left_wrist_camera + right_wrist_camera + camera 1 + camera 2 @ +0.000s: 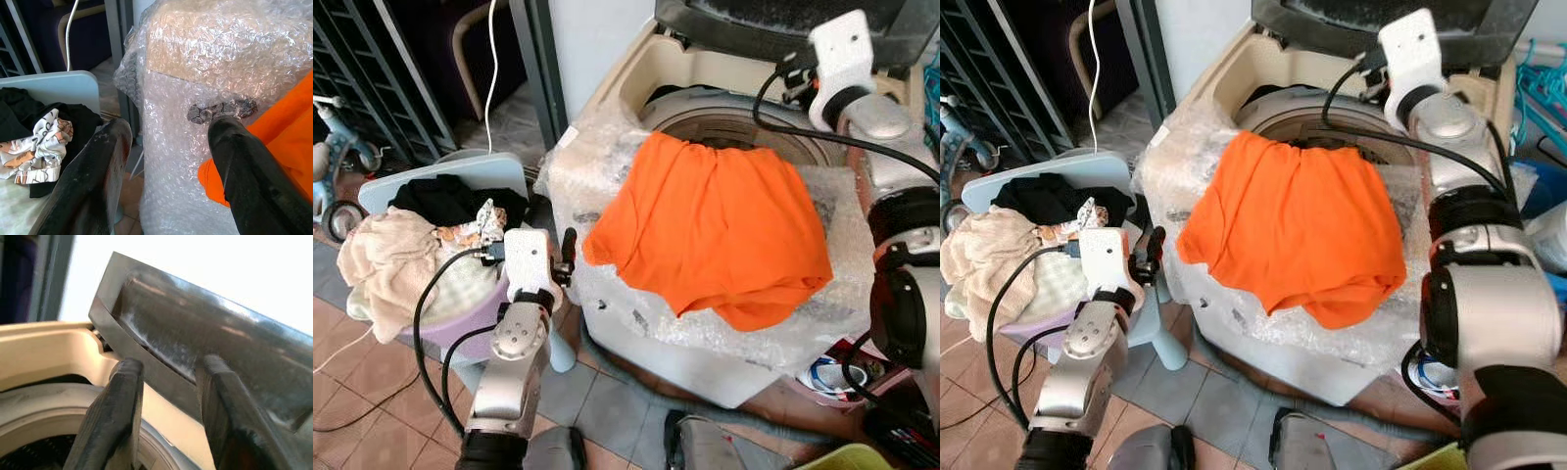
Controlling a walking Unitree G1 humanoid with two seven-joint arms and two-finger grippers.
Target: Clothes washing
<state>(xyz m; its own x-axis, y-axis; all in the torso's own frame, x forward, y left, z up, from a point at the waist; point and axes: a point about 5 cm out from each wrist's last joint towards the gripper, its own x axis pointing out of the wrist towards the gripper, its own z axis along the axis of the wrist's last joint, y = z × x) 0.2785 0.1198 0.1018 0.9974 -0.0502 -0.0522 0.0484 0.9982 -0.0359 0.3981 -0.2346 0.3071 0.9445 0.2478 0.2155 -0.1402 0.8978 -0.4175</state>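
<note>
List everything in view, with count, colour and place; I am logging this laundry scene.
washing machine: one, cream, wrapped in bubble wrap, lid raised
orange garment: one, orange, draped over the machine's front edge, partly over the drum opening
laundry basket: one, lilac, to the robot's left of the machine, heaped with beige, black and patterned clothes
drain hose: one, grey, on the tiled floor
left gripper: one, black, open, between basket and machine
right gripper: one, black, open, at the lid's edge

Home laundry corner: top-loading washing machine (724, 117), full clothes basket (460, 313), tiled floor (372, 372).
</note>
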